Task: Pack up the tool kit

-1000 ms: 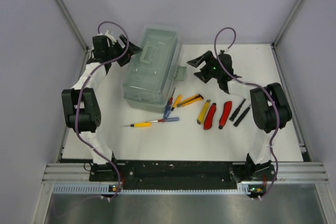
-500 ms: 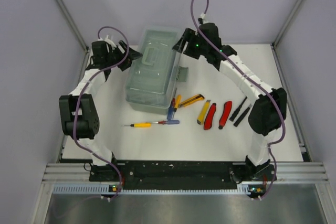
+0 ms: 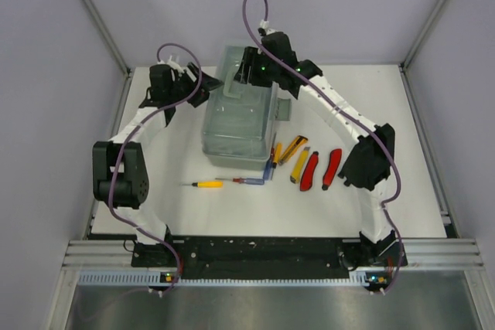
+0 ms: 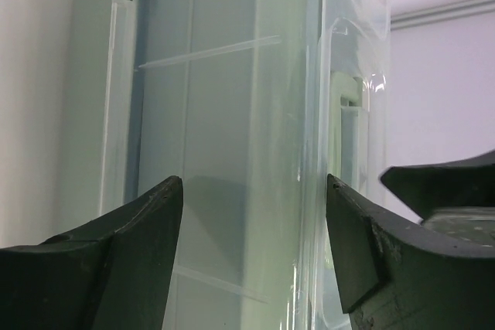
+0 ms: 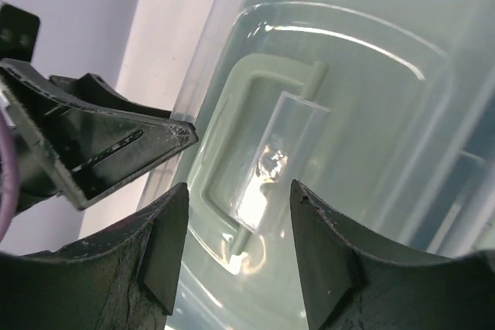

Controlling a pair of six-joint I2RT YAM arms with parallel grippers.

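The pale green toolbox (image 3: 241, 117), lid shut, stands at the back middle of the table. My left gripper (image 3: 203, 90) is open at its left wall near the lid edge (image 4: 232, 98). My right gripper (image 3: 241, 75) is open just above the translucent lid, with its jaws on either side of the green handle (image 5: 255, 152). On the table in front lie a yellow screwdriver (image 3: 206, 184), a blue and red screwdriver (image 3: 246, 180), two yellow utility knives (image 3: 292, 148) and two red-handled knives (image 3: 320, 169). The black tools are hidden behind my right arm.
More small screwdrivers (image 3: 273, 158) lie pressed against the toolbox's front right corner. A green latch flap (image 3: 284, 107) sticks out on the box's right side. Frame posts and walls close in the table on both sides and at the back.
My right arm swung from the table's right side over to the toolbox lid. My left gripper moved right, and the toolbox slid right, nudging the screwdrivers and one knife.
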